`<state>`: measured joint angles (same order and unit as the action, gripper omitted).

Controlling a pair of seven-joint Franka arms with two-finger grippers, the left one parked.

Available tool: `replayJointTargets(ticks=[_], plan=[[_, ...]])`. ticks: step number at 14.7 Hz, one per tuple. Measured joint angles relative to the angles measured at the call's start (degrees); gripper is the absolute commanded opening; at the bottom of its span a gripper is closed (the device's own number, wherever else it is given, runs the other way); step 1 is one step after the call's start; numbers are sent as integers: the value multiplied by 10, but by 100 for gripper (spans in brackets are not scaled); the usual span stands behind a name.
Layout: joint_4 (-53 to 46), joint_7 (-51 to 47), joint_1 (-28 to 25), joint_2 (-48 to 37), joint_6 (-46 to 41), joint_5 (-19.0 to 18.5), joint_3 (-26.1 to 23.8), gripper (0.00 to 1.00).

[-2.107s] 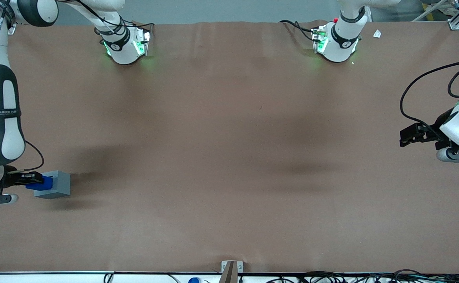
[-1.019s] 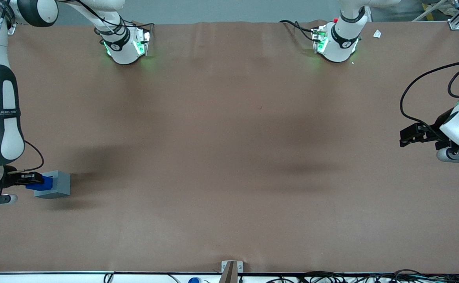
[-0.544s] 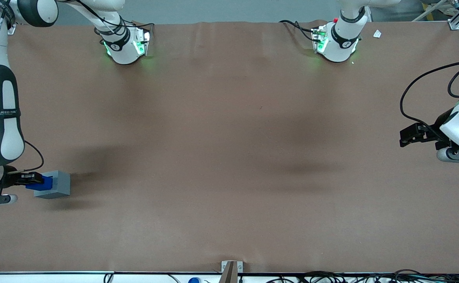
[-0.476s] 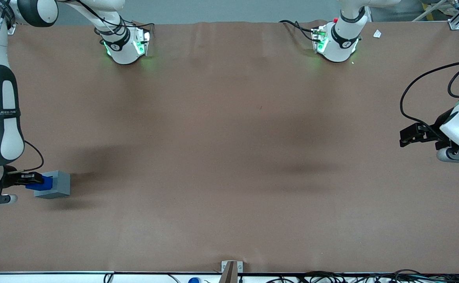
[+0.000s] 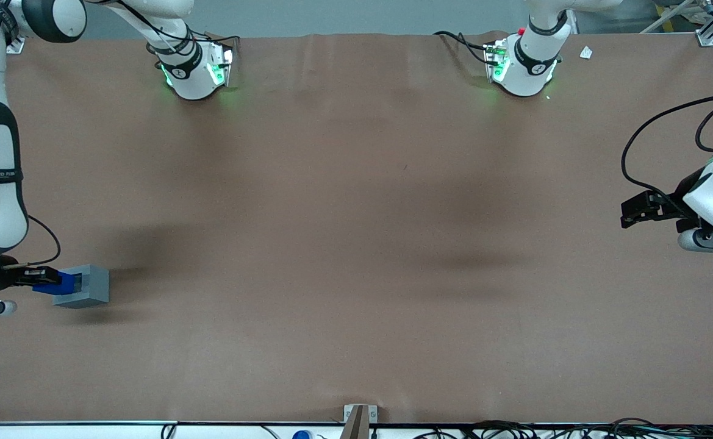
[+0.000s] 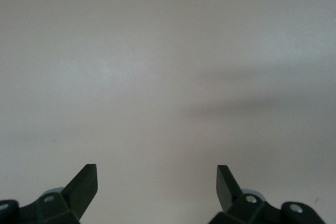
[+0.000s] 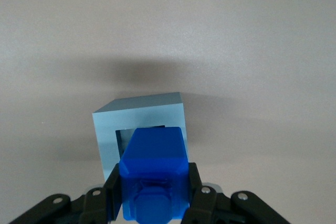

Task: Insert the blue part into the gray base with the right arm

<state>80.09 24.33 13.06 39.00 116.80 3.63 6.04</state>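
Your gripper (image 5: 42,277) sits low at the left edge of the front frame, at the working arm's end of the table (image 5: 356,231), and its fingers (image 7: 112,195) are clamped on the blue part (image 7: 155,174). The part's leading end is right at the square recess of the gray base (image 7: 140,124); whether it's actually inside is hard to call from here. The base rests flat on the brown table, its recess facing your gripper.

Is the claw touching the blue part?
Touching. The right wrist view shows the claw with both fingers pressed against the blue part.
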Motion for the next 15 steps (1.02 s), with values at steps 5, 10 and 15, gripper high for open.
replayJointTargets(ticks=[5, 10, 15], plan=[[-3, 0, 0, 1, 4, 18, -1, 0], [-7, 0, 3, 2, 7, 32, -2, 0], [-20, 0, 3, 2, 7, 32, -5, 0]])
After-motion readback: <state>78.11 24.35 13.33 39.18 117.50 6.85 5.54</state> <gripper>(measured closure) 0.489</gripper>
